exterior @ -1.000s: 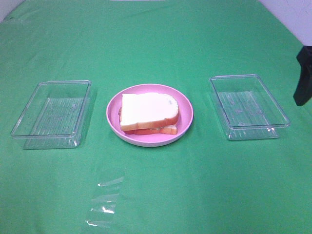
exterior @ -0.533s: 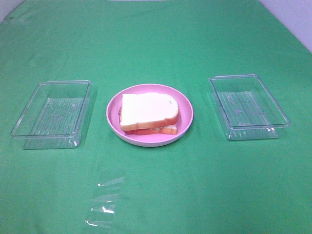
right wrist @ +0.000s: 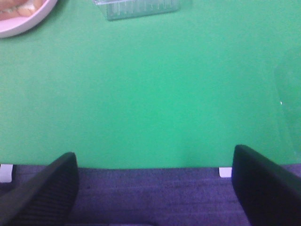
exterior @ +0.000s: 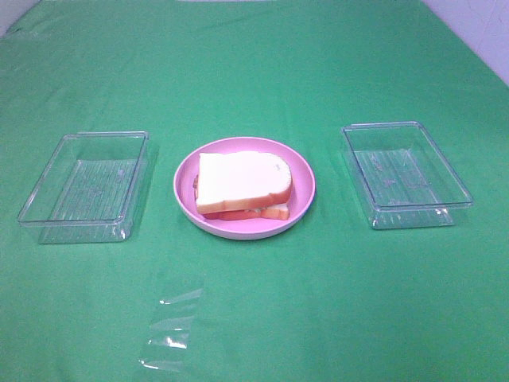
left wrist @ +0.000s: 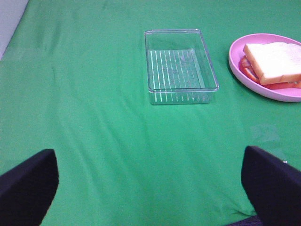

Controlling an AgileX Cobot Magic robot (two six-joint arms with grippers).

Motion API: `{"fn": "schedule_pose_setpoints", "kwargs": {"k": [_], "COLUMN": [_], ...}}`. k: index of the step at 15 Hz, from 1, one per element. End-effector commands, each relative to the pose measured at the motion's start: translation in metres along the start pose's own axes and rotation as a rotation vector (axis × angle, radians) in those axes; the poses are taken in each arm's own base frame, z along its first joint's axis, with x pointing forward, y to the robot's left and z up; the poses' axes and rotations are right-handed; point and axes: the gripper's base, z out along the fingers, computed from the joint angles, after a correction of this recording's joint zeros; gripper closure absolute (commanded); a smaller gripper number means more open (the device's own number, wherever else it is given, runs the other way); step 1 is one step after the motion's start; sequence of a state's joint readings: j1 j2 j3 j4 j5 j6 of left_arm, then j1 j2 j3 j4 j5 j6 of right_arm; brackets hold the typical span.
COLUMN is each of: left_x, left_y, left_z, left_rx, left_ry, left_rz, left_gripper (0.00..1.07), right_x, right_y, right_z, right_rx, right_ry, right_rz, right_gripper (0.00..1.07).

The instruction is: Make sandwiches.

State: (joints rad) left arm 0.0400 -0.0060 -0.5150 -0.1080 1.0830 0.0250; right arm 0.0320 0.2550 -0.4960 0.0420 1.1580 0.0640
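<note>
Green-clothed surface (exterior: 262, 318); sandwich (exterior: 242, 185) sits stacked on pink plate (exterior: 306, 179) between two clear trays, so keep left claw (left wrist: 150, 188) and right claw (right wrist: 155, 183) spread, empty, parked well clear.

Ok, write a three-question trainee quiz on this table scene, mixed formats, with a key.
1. True or false: the sandwich sits on the pink plate.
2. The two clear trays hold: A) bread B) nothing visible C) lettuce.
3. Fill in: the left gripper and right gripper both have their jaws ____.

Key: 1 true; 2 B; 3 open.
</note>
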Motion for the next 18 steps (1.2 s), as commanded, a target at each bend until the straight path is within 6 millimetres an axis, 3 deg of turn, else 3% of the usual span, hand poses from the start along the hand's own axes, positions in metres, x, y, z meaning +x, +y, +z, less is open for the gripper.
{"fn": "schedule_pose_setpoints", "kwargs": {"k": [1,4,18], "left_x": [0.001,0.001,0.001], "left_y": [-0.001,-0.001,-0.001], "left_z": [-0.003,-0.003,-0.003], "left_rx": [0.005,0.005,0.007], "left_ry": [-0.027,-0.027,-0.027], "left_rz": [-0.006,-0.006,-0.007], "left_gripper": [0.09,0.09,0.09], "right_x": [0.013,0.029,0.030], "right_y": [-0.001,-0.002,-0.001], "right_z": [-0.006,-0.016,-0.013], "right_rx": [-0.005,-0.014,-0.029], "right_ry": [-0.125,-0.320,-0.299], "right_rz": [-0.015,-0.040,-0.037], "right_gripper": [0.22,0.23,0.23]}}
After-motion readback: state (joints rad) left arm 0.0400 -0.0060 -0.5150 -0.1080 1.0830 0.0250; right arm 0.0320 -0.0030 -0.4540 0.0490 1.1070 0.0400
